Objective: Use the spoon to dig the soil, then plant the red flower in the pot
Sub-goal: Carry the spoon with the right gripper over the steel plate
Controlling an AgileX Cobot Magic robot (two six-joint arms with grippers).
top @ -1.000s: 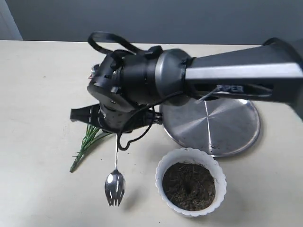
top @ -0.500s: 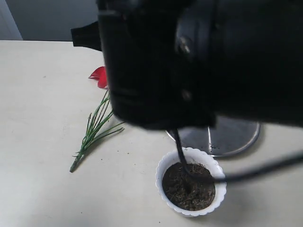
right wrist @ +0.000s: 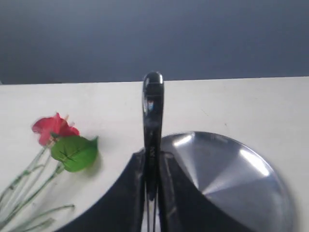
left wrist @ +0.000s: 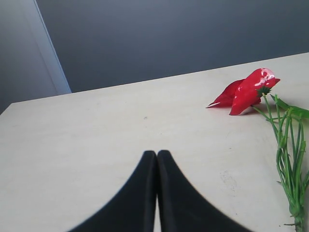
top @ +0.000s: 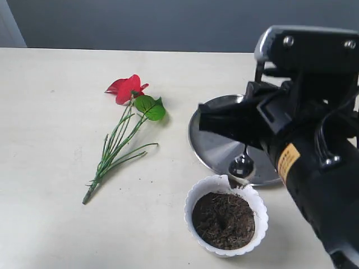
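The right pincer (right wrist: 151,166) is clamped on the thin, stiff, probably slippery spoon (right wrist: 152,125), best held mid-handle; the left pincer (left wrist: 157,157) is closed, empty.

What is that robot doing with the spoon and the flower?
The right claw is pinching a spoon and holding it just above the back rim of the white pot, which is full of soil. The soil has a small dent in the middle. The red flower lies flat on the table, not planted yet. The left claw is closed and empty. A shiny plate sits behind the pot.
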